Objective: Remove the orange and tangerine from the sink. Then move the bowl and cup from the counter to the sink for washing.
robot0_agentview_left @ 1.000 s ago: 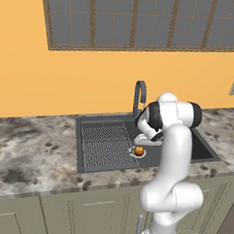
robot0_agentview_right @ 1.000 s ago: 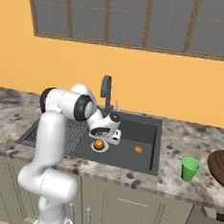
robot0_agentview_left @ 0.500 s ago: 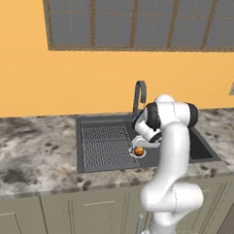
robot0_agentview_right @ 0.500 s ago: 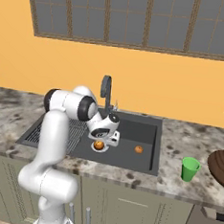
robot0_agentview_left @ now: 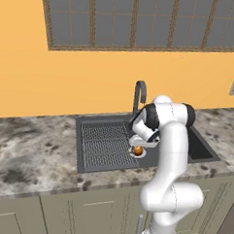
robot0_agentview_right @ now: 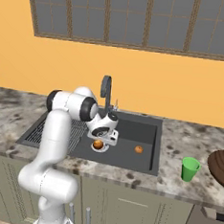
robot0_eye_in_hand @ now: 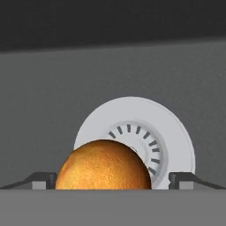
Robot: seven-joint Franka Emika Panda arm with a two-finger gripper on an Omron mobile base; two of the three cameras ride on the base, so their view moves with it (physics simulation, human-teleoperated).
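With its jaws spread wide either side of the orange (robot0_eye_in_hand: pixel 103 164), the gripper (robot0_eye_in_hand: pixel 113 181) hangs low in the sink (robot0_agentview_right: pixel 148 131) — nothing gripped, ready to close.

- The white arm rises from the base, bends forward at the elbow and reaches down.
- The gripper (robot0_eye_in_hand: pixel 114 180) points down, jaws spread wide apart, one fingertip (robot0_eye_in_hand: pixel 185 178) on each side.

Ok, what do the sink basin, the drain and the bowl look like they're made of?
Sink: matte dark grey, maybe composite or coated metal, no shine. Drain: pale silvery disc with slots, likely metal. Bowl: reddish-brown, wood-looking, though its grain is too small to confirm.
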